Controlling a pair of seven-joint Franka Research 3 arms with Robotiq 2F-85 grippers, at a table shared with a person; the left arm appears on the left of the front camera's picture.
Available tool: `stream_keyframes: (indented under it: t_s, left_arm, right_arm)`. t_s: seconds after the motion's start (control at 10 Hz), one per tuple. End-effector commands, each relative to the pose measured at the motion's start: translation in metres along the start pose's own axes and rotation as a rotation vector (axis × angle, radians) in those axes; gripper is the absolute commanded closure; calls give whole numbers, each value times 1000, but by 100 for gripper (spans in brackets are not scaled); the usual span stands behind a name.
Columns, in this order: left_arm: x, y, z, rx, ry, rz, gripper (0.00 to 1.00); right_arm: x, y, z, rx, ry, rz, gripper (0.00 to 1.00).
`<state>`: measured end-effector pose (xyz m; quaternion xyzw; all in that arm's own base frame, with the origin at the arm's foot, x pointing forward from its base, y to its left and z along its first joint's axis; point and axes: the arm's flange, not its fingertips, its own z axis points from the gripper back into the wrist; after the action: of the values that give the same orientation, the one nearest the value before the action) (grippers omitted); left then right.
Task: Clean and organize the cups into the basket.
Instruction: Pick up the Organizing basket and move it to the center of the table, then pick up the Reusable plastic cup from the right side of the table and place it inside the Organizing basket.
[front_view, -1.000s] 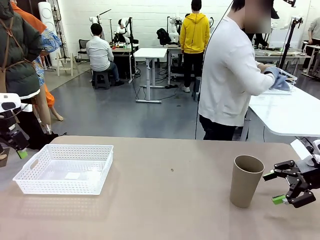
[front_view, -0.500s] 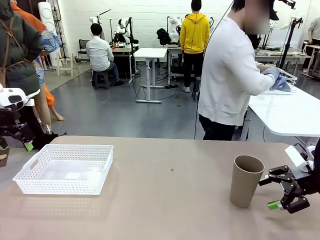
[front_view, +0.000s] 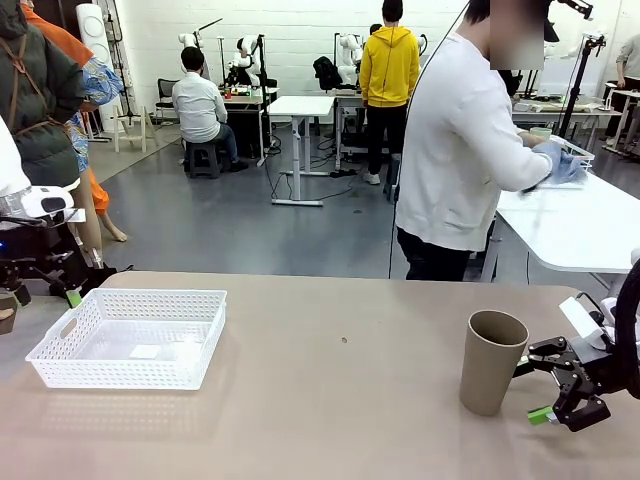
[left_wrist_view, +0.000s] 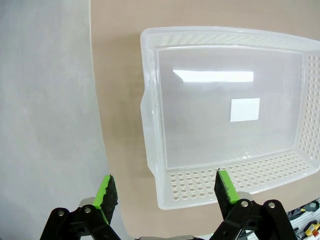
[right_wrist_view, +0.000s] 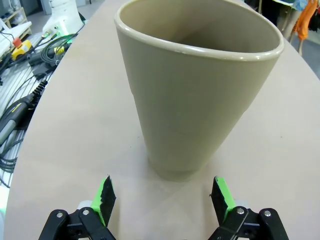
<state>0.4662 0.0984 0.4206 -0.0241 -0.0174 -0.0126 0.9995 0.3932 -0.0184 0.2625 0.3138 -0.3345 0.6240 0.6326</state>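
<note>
A brown paper cup (front_view: 492, 360) stands upright on the tan table at the right, and the right wrist view has the same cup (right_wrist_view: 196, 85) large and close. My right gripper (front_view: 545, 388) sits just right of it, low over the table, open, and in its wrist view the right gripper (right_wrist_view: 163, 196) has the cup's base a little beyond its green pads. The white lattice basket (front_view: 135, 336) lies at the left with nothing in it. My left gripper (front_view: 60, 285) hangs open above the basket's far left corner, and in its wrist view the left gripper (left_wrist_view: 166, 191) overlooks the basket (left_wrist_view: 175, 185).
A person in a white top stands beyond the table's far right, turned toward a white side table (front_view: 580, 225), hands busy there with a blue cloth (front_view: 562, 165). Cables (right_wrist_view: 20, 107) lie off the table's edge by my right arm. Bare tabletop stretches between basket and cup.
My right gripper has slid left and lower, closer to the cup. My left gripper has moved right toward the basket's corner. The person keeps working at the side table.
</note>
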Motion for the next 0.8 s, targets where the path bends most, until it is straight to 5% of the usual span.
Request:
stream_keyframes:
  t_s: [0.0, 0.7]
  left_arm:
    - [7, -7, 5, -2, 21, 23, 0]
    - [-4, -14, -3, 21, 10, -34, 0]
  right_arm:
    - [-3, -5, -4, -5, -36, 20, 0]
    - [4, -21, -6, -76, -146, 38, 0]
